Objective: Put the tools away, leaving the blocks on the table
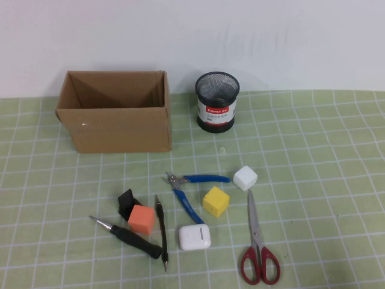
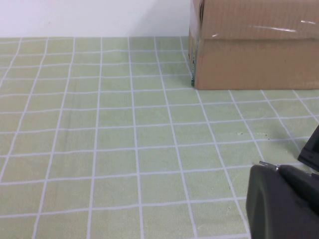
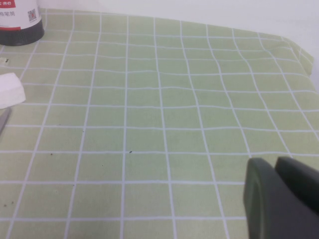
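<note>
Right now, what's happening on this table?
Nothing is being handled yet. The left gripper and right gripper are shut and hang over bare mat, out of the high view. The thick screwdriver, short black cable, pliers and scissors lie among the blocks, near the cardboard box and mesh cup.

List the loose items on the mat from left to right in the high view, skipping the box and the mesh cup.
Thick screwdriver → black piece → orange block → short black cable → pliers → earbud case → yellow block → white block → scissors.
</note>
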